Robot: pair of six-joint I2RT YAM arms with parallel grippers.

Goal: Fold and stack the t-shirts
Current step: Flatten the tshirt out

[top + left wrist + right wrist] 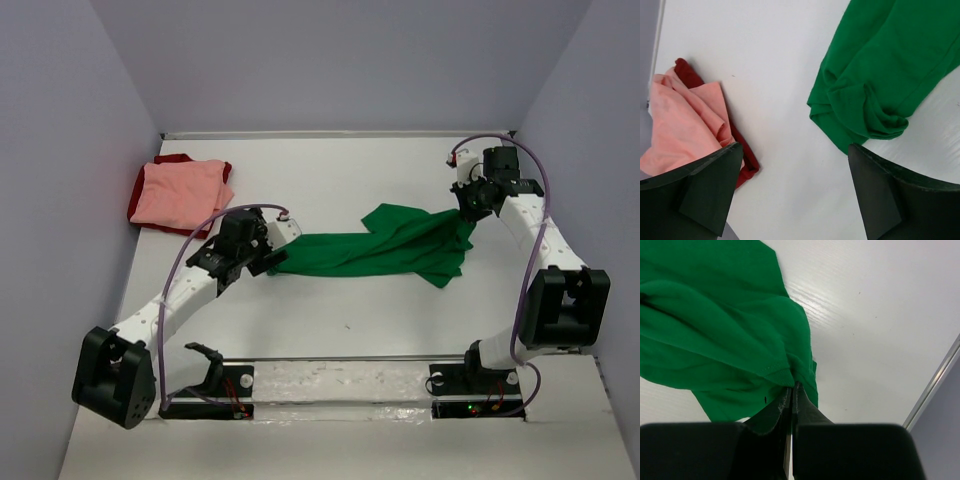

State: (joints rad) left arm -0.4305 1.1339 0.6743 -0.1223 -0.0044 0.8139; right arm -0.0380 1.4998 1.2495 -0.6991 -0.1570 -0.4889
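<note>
Between right gripper [792,390] fingers, pressed together, we pinch the green t-shirt [715,325] edge. Left gripper [792,170] fingers spread, empty; green cloth lies just beyond one finger, pink t-shirt [680,125] beyond the other. We'd grab a corner there, keep cloth taut.

High rear overhead of whole table [350,180]; two close downward wrist views; green t-shirt [400,245] in all three.

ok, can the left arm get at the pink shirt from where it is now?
Probably yes. The left arm has its jaws open and empty beside the green shirt. Only bare table lies between them and the pink shirt.
</note>
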